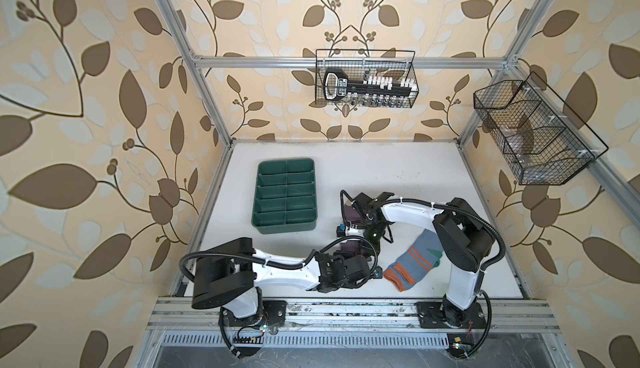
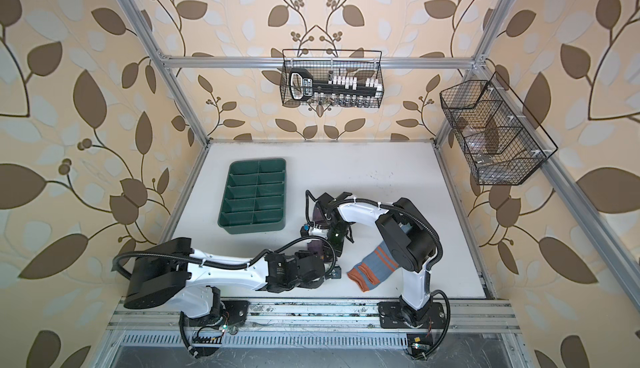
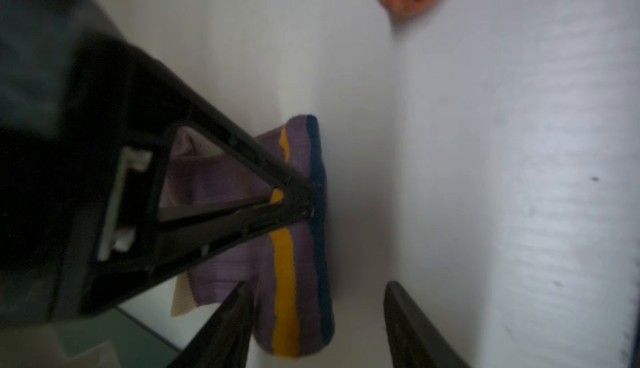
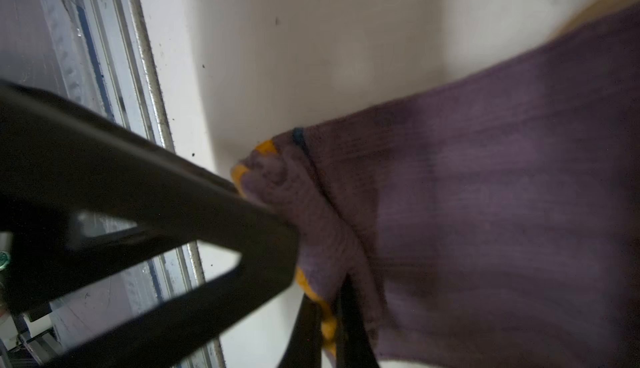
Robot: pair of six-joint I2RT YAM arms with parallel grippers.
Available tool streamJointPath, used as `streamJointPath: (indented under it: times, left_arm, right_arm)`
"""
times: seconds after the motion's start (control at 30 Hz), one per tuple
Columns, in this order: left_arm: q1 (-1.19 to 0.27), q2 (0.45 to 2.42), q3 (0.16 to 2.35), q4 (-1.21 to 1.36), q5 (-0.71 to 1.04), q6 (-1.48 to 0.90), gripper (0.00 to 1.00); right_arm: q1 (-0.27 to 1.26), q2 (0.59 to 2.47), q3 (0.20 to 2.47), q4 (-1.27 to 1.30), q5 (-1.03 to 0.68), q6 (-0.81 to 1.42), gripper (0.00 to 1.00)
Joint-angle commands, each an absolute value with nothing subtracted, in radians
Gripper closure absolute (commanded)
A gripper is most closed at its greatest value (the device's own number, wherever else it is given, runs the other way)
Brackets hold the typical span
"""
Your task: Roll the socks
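Top views: purple knit sock with orange and navy stripes [image 1: 347,246] sits centre, mostly hidden under both wrists. The grey-blue knit sock with orange stripes [image 1: 412,262] lies flat nearby.
Left wrist: left gripper [image 3: 317,286] is part open, straddling the striped cuff, one finger clear of the cloth. If you close off-centre, you'll likely pinch one layer and the fold slips.
Right wrist: right gripper [image 4: 329,300] is clamped on a bunched fold. Pulling now could drag the cuff out.

Left end effector [image 3: 317,285] holds its jaws apart; right end effector [image 4: 327,300] is clamped closed, just beside it.
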State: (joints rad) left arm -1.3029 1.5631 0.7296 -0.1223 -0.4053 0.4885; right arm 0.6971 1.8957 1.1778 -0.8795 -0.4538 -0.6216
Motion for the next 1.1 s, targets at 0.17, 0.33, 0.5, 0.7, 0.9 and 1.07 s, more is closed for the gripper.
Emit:
streamJointPath:
  times: [0.17,0.33,0.5,0.7,0.9,1.07]
  left_arm:
    - [-1.301,1.664,0.745,0.001,-0.473,0.449,0.82]
    - [-1.281,1.669,0.776,-0.098,-0.41,0.434,1.0]
    - [-1.221,1.623,0.837,-0.275,-0.137,0.461,1.0]
    - [-1.091,1.628,0.941,-0.467,0.214,0.463,1.0]
    - [-0.989,1.734,1.021,-0.584,0.415,0.439,1.0]
    - [-0.904,1.822,1.094,-0.626,0.512,0.421,1.0]
  right_arm:
    - [0.683,1.936,1.133,-0.773,-0.328,-0.646,0.94]
    - [0.655,1.814,1.084,-0.702,-0.315,-0.62,0.84]
    - [0.586,1.621,1.01,-0.569,-0.257,-0.581,0.76]
    - [0.417,1.294,0.871,-0.134,0.142,-0.286,0.73]
    - [0.278,0.892,0.649,0.106,0.306,-0.133,0.6]
    - [0.319,0.755,0.623,-0.005,0.211,-0.223,0.58]
